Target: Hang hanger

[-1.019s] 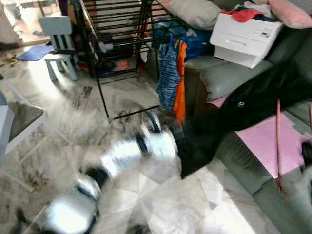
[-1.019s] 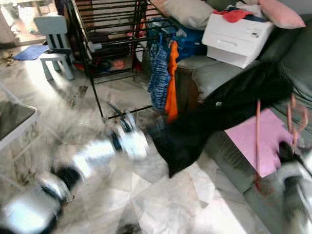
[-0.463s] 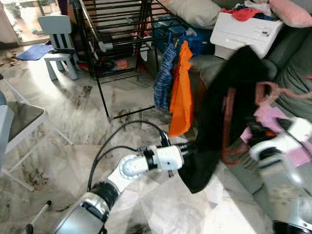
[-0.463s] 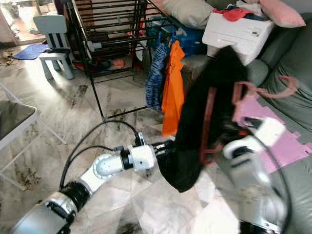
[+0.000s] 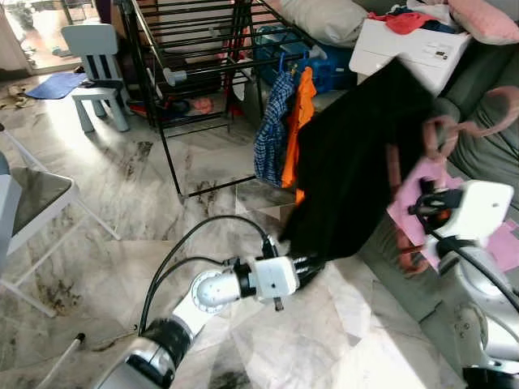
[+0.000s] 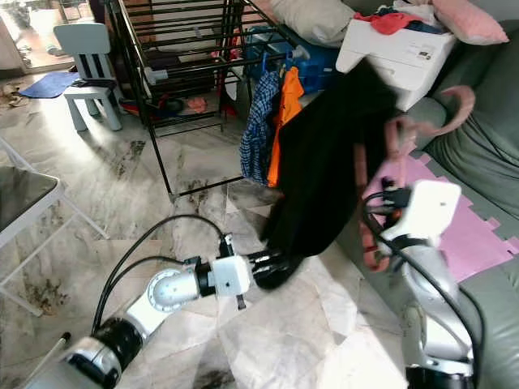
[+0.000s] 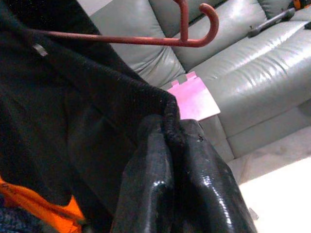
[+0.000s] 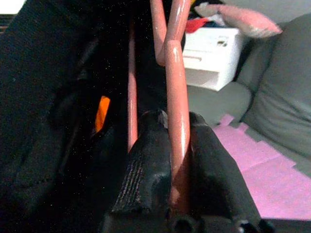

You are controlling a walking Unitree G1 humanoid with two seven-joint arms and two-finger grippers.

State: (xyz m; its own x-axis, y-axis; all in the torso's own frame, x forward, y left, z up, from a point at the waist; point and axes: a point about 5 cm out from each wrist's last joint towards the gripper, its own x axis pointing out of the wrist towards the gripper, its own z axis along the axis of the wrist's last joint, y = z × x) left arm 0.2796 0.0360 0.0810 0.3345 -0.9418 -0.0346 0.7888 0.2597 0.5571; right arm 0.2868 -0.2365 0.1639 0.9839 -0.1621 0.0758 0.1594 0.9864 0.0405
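Marble floor [image 5: 122,203], grey sofa [image 5: 486,138] on the right, black drying rack [image 5: 195,73] ahead and left.

Right pincer [image 8: 171,160]: clamped on the red hanger [image 8: 174,97], rod gripped between both fingers, seen in the right wrist view. Hanger is held raised over the sofa edge, its hook [image 7: 206,24] uppermost; a black garment [image 5: 357,162] is draped on it.

Left pincer [image 7: 172,160]: closed on the garment's lower hem, low above the floor. Garment is stretched between the two pincers, long axis running diagonally from low left to high right.

Rack rail lies forward and to the left of the hanger; blue and orange clothes [image 5: 284,130] are already hung there, just beside the black garment.

Judgement: right arm carries the hook, so the hook must be taken left and forward to the rail. Free rail space beside the hung clothes cannot be confirmed.
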